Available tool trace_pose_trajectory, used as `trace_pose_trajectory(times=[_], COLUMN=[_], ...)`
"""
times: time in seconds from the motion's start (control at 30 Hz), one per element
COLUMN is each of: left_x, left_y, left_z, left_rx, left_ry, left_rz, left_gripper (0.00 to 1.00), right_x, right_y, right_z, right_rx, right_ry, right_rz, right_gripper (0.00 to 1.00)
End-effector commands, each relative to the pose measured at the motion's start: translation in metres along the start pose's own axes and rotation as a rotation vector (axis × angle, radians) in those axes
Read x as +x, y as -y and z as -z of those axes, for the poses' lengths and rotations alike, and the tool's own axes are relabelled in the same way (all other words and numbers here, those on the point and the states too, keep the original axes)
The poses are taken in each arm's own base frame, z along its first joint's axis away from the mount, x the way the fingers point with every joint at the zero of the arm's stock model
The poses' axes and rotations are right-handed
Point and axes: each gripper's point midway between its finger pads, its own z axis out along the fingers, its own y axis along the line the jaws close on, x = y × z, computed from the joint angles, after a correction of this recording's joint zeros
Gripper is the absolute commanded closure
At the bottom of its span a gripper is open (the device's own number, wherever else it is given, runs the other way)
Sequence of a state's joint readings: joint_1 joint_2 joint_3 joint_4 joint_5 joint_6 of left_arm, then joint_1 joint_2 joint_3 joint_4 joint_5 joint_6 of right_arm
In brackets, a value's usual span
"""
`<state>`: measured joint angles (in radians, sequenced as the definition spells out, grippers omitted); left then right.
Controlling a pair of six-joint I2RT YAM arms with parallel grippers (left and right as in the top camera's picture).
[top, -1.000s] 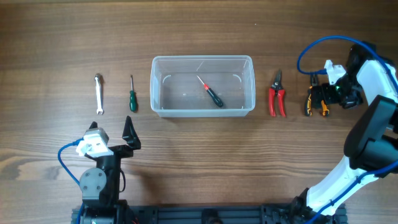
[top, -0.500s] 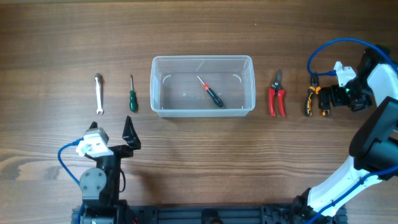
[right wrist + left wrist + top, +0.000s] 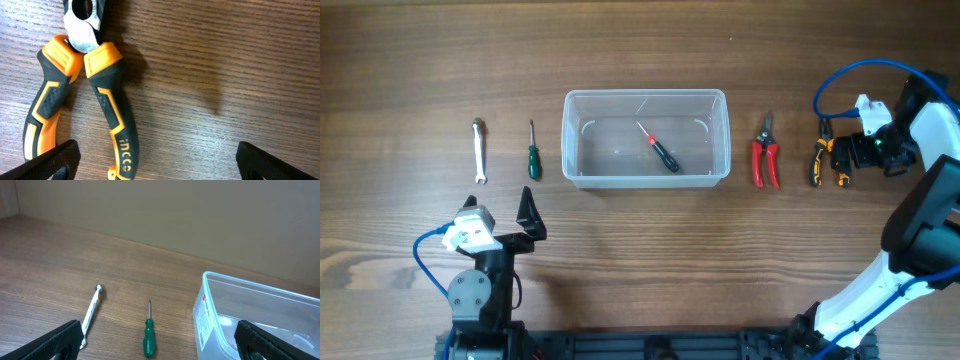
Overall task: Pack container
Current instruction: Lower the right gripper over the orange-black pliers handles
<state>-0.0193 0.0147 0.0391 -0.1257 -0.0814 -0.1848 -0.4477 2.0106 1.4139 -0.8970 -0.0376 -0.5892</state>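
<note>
Obs.: container (image 3: 645,94) centred on the counter (image 3: 640,255), one screwdriver (image 3: 660,151) inside. Judge it light, slick, slightly flexible; if you shift it, pinch the thick rim. Jaws of left gripper (image 3: 157,342) and right gripper (image 3: 157,160) both spread, empty; right hovers over orange pliers (image 3: 107,100).

Wrench (image 3: 479,150), green screwdriver (image 3: 532,160), shears (image 3: 765,143), pliers (image 3: 107,97)

A clear plastic rectangular tub (image 3: 570,140) sits mid-frame on the wooden worktop (image 3: 650,260), with a small red-and-black screwdriver (image 3: 661,151) inside. To its left lie a green-handled screwdriver (image 3: 532,156) and a silver spanner (image 3: 478,150). To its right lie red-handled pruners (image 3: 765,160) and orange-and-black pliers (image 3: 816,168), with the right end effector (image 3: 848,155) just beside them.
</note>
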Motion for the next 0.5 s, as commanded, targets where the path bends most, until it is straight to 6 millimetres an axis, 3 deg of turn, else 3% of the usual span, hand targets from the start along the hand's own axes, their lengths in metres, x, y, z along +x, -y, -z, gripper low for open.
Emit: trace_pose_trajectory(times=[0.0, 0.47], left_x=[0.0002, 0.0003], left_y=[-0.0008, -0.0008], left_z=[-0.0002, -0.0002], left_rx=[0.0, 0.0], left_ry=[0.006, 0.006], left_rz=[0.006, 0.006], left_gripper=[0.0, 0.0], right_x=[-0.0023, -0.0112], right_y=[-0.0032, -0.008], right_z=[-0.0051, -0.0054], right_rx=[-0.012, -0.001], right_ry=[0.001, 0.018], right_rz=[0.015, 0.041], right_gripper=[0.0, 0.01])
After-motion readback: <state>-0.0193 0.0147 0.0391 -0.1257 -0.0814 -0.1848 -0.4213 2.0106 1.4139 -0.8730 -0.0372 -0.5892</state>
